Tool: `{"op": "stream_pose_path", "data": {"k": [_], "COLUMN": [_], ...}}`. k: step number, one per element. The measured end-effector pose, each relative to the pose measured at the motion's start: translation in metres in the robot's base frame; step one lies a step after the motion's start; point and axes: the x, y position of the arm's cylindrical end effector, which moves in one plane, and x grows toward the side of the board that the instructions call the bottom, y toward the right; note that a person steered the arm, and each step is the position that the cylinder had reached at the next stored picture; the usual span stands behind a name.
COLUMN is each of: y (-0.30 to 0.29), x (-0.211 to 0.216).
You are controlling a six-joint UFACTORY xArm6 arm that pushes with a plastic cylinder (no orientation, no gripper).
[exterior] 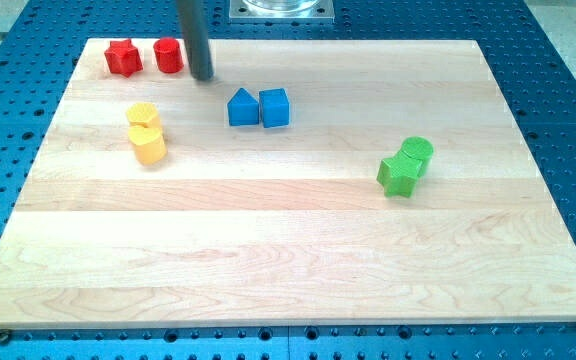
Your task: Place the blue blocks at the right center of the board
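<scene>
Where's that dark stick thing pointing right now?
My tip is near the view's top left of the wooden board, just right of the red cylinder and up-left of the two blue blocks, touching neither.

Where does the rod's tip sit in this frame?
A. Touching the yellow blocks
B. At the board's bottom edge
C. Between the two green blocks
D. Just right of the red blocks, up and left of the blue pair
D: my tip ends beside the red cylinder, with the red star-shaped block further left, and the blue triangular block and blue cube lie below and to its right.
</scene>
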Motion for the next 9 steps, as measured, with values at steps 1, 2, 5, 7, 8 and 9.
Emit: {"op": "stream_pose_path", "data": {"k": [1,2,5,7,8,9], "y": [-0.019,-0.060,0.017,0.037,0.037,0.037], "x": [-0.029,-0.029,0.005,0.005,0.005,0.007]}}
